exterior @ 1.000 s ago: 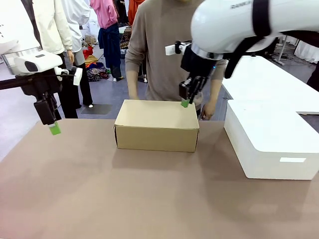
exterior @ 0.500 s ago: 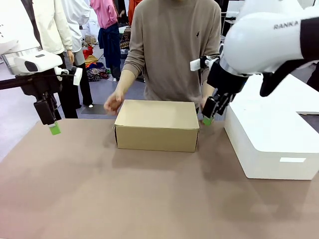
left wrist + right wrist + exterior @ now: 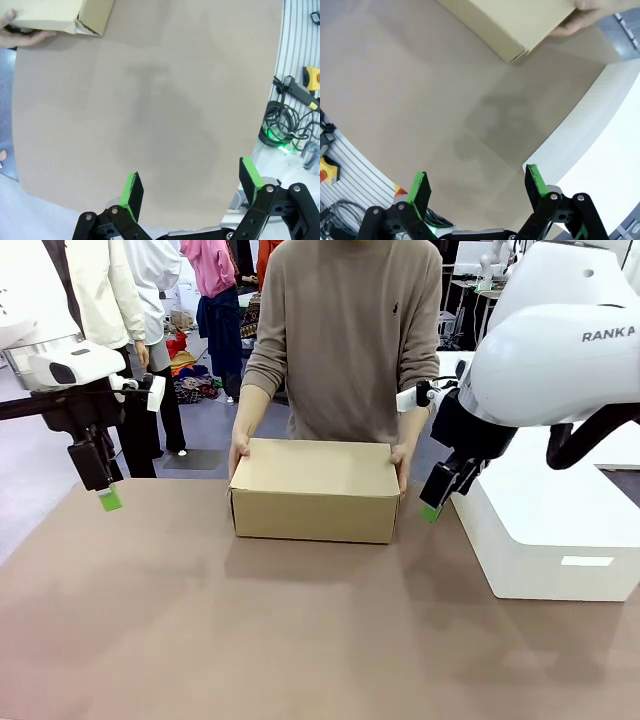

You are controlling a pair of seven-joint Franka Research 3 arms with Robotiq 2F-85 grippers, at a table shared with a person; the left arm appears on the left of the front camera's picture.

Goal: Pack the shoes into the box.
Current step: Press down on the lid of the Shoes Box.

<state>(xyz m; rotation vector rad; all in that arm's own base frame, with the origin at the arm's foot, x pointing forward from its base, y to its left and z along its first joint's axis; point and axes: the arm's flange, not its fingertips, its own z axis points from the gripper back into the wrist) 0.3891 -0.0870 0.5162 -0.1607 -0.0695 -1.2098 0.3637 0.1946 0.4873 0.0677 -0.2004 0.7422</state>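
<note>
plain tan box (image 3: 315, 490), brown table (image 3: 250, 640), white block (image 3: 545, 520), green-padded black gripper (image 3: 432, 502).

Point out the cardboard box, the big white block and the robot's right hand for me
cardboard box (image 3: 315, 468), front view, middle of the closed lid.
white block (image 3: 545, 530), front view, its top face.
right hand (image 3: 437, 497), front view, between its two green-tipped fingers, open above the table beside the box.

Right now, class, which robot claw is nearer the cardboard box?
The right claw: it hangs open just off the cardboard box's right end, beside the person's hand. The left claw, also open, hovers well off its left end.
</note>
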